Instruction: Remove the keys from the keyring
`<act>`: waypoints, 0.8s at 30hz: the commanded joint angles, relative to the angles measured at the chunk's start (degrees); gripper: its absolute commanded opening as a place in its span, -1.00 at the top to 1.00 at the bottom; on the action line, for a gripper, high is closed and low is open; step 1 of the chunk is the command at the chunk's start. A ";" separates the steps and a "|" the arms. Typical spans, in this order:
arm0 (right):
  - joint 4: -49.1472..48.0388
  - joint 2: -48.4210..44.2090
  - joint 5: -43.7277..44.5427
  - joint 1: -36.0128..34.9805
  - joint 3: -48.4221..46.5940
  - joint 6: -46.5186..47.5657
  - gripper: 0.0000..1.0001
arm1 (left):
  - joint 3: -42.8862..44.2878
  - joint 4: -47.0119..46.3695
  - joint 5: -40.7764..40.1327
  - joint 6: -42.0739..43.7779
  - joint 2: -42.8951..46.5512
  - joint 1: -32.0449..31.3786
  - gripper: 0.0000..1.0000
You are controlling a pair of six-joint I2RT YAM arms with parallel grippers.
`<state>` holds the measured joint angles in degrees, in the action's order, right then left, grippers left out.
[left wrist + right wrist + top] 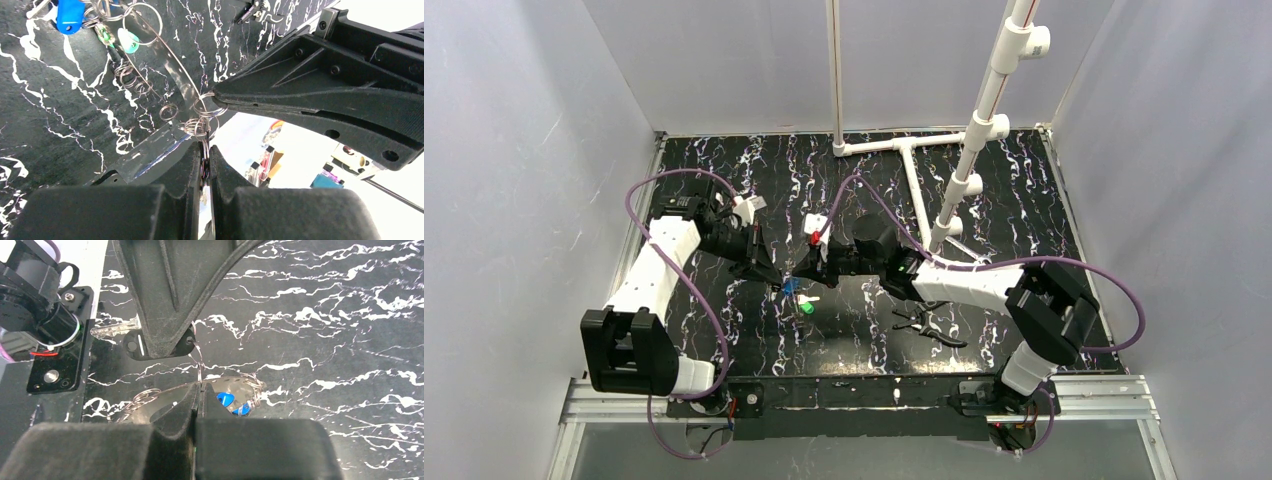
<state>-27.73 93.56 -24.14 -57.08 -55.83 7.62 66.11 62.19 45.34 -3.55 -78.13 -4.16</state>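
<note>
The left claw (205,167) and right claw (198,399) each pinch the keyring (209,106) fully closed (keys (70,15) at its far end).

blue key (69,15) cropped by top edge, keyring (205,149) perhaps half-hidden

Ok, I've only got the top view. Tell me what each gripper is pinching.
Observer: Left gripper is shut on a thin ring, which stands edge-on between its fingers.
Operator: Now the right.
Observer: Right gripper is shut on the next ring, which is linked close to the left's.
Operator: Say how the keys connect.
Observer: Blue key and green key sit on small rings at the far end. A curved metal strip appears to join them to the pinched rings.
</note>
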 commanded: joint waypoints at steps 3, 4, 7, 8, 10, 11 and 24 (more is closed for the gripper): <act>-10.38 -0.71 -3.15 1.77 2.33 -7.83 0.97 | -2.78 0.54 4.30 0.53 -0.29 0.64 1.00; -11.69 -0.59 -4.01 1.81 2.63 -9.08 0.97 | -2.87 0.40 4.62 0.64 -0.58 0.65 1.00; -14.10 -0.31 -5.96 1.93 3.16 -10.43 0.97 | -2.89 0.21 5.13 1.20 -1.07 0.59 1.00; -14.77 -0.24 -6.47 2.03 3.41 -10.74 0.97 | -2.99 0.22 5.09 1.40 -1.21 0.57 1.00; -16.19 -0.29 -7.27 2.29 4.05 -11.50 0.97 | -3.15 0.21 5.08 1.93 -1.32 0.56 0.96; -16.62 -0.29 -7.46 2.39 4.33 -11.68 0.97 | -3.24 0.32 5.26 2.27 -1.33 0.62 0.86; -19.40 -0.28 -12.11 3.03 5.86 -11.66 0.97 | 0.82 -1.36 8.40 23.39 12.29 4.08 -0.15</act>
<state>-40.95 93.60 -33.47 -54.35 -49.98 -3.55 66.52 61.63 51.92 10.61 -72.71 -0.40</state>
